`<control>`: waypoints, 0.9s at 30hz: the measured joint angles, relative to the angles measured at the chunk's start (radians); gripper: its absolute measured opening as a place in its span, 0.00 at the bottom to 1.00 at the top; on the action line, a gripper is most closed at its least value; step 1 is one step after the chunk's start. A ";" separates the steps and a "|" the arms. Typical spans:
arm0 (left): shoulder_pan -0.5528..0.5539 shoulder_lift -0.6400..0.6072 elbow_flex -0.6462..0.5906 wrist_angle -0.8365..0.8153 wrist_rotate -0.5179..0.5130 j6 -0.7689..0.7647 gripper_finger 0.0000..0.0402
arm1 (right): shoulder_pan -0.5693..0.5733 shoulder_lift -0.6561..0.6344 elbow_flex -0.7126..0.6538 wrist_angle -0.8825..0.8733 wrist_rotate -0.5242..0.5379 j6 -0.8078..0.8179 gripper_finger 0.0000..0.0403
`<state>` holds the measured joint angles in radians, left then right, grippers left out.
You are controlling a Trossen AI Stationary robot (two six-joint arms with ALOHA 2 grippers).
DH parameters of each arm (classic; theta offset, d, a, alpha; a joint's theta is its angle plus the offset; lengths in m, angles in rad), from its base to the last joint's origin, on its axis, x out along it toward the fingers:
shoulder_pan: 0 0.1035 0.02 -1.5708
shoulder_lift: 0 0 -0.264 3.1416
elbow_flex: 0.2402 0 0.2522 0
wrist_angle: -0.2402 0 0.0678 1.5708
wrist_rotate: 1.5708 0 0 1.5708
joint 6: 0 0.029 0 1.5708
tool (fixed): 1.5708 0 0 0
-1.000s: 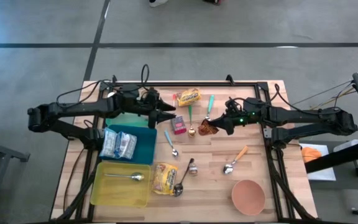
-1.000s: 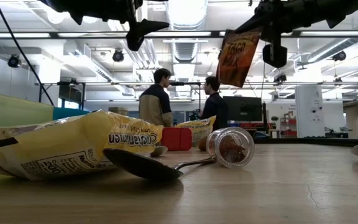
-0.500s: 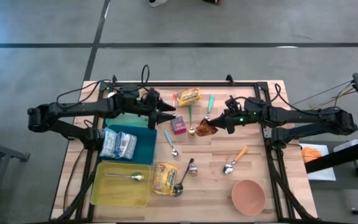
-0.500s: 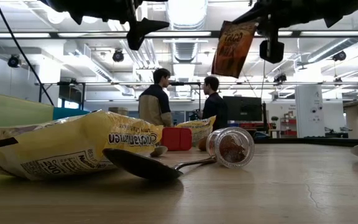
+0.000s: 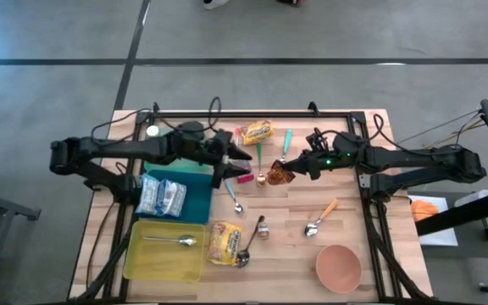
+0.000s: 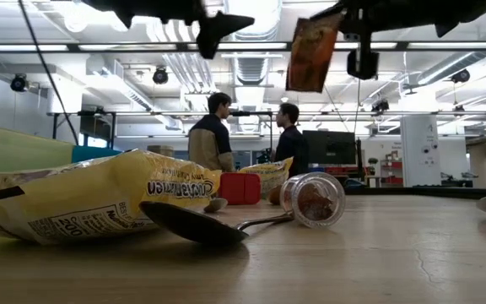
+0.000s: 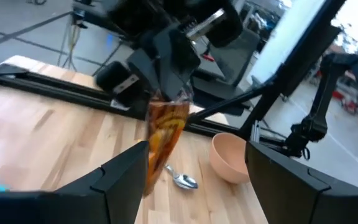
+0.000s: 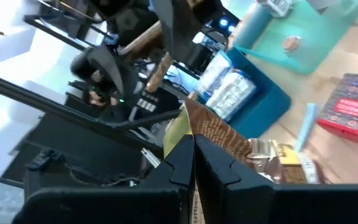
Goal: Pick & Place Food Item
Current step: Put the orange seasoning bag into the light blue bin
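An orange-brown food packet [image 5: 282, 174] hangs high over the middle of the table, with my right gripper [image 5: 297, 169] shut on it. In the low view the packet [image 6: 312, 52] dangles far above the tabletop. My left gripper [image 5: 246, 158] is open, level with the packet and a short way to its left, pointing at it. In the left wrist view the packet [image 7: 165, 134] hangs just beyond my open fingers, nothing between them. My right gripper pinches the packet's upper edge [image 8: 196, 127] between its two shut fingers. The fingers come roughly level from the table's right side. The packet hangs tilted below them, lifted clear of the table.
A blue tray [image 5: 195, 200] holding a white packet and a yellow tray [image 5: 142, 254] with a spoon sit front left. Yellow packets [image 5: 258, 131] [image 5: 223, 241], a red box [image 5: 245, 175], spoons, a jar [image 5: 263, 229] and a pink bowl [image 5: 339, 267] are scattered about.
My left gripper has travelled toward the table's right edge, closing on the hanging packet, and has rolled a little. It stays open. The packet has swung slightly upward under my right gripper, which has tipped and risen a little.
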<state>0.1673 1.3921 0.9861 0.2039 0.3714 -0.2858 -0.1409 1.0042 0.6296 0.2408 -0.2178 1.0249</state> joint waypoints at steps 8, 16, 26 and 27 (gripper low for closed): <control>-0.009 0.126 0.187 -0.165 0.011 0.076 0.68 | 0.028 0.079 0.001 0.154 -0.030 0.016 0.02; -0.018 0.178 0.219 -0.160 0.067 0.077 0.68 | 0.032 0.089 0.010 0.184 -0.029 0.015 0.02; -0.021 0.189 0.222 -0.119 0.060 0.082 0.68 | 0.044 0.158 0.082 0.184 -0.060 -0.013 0.02; -0.021 0.189 0.222 -0.119 0.068 0.089 0.68 | 0.045 0.167 0.089 0.185 -0.068 -0.014 0.02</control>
<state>0.1460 1.5806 1.2079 0.0853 0.4397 -0.1963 -0.0956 1.1711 0.7189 0.4263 -0.2858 1.0109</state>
